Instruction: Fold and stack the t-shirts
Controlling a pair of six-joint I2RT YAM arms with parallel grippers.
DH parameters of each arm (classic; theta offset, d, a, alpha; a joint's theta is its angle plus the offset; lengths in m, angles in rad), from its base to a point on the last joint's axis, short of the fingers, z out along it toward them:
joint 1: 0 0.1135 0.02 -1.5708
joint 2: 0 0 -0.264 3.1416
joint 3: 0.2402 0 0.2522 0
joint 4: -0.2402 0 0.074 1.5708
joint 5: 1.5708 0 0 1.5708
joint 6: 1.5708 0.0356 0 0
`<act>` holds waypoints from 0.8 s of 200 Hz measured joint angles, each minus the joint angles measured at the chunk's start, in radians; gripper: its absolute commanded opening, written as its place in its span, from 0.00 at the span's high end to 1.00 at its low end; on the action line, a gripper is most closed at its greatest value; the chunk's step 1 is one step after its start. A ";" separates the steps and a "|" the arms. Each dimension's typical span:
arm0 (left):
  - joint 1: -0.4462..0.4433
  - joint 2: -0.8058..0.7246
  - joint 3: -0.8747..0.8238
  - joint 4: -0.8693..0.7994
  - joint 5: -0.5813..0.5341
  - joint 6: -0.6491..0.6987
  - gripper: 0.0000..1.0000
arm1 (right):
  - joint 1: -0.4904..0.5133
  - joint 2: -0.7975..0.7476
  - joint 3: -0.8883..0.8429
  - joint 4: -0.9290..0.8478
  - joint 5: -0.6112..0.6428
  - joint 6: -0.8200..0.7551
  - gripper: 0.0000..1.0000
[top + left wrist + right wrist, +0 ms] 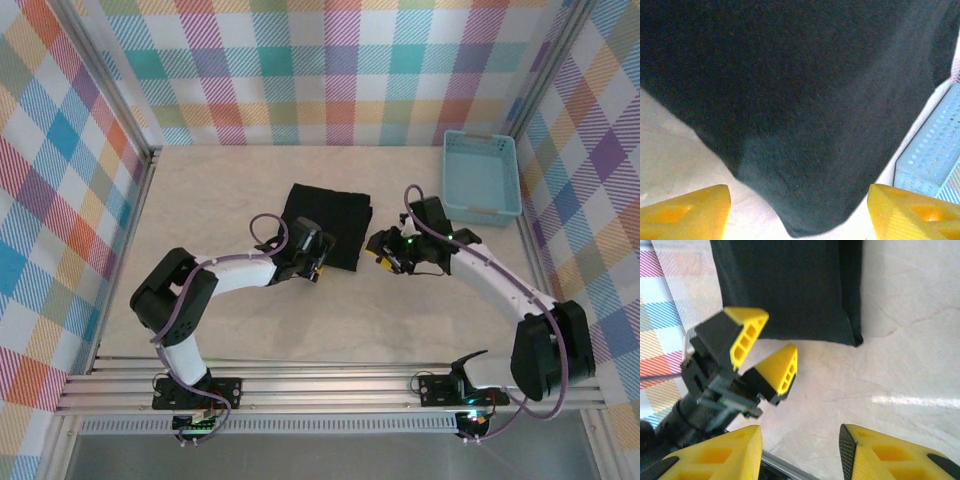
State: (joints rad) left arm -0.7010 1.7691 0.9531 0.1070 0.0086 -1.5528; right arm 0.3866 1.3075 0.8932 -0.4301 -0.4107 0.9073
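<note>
A black t-shirt (325, 222), folded into a rectangle, lay flat in the middle of the table (215, 200). The left gripper (312, 262) hovered at its near edge, jaws spread wide and empty. The right gripper (386, 250) sat just beside its right edge, jaws parted, holding nothing. A light-blue basket (481, 172) stood at the far right.

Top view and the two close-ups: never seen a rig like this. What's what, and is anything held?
Two robot arms are bolted at the near edge of the table. The top view looks down from above and behind them. Each close-up comes from a wrist camera, so the yellow wedges at its bottom are that arm's fingers. On the table lies a black shirt, folded into a rectangle, with a blue basket at the far right. The left tool sits at the shirt's near edge, the right tool just right of it. Both are open; nothing is held.
</note>
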 measured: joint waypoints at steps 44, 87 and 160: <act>0.031 0.085 0.023 0.032 -0.005 -0.026 0.84 | 0.000 -0.108 -0.050 -0.042 -0.005 0.000 0.54; 0.144 0.095 0.031 0.079 0.004 -0.022 1.00 | 0.000 -0.166 -0.050 -0.091 0.019 -0.010 0.55; 0.641 0.087 0.067 0.027 0.089 0.128 1.00 | -0.011 -0.166 -0.050 -0.117 0.035 -0.038 0.55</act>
State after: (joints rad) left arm -0.0597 1.8557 1.0203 0.1341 0.0975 -1.4246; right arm 0.3759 1.1412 0.8433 -0.5476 -0.3752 0.8692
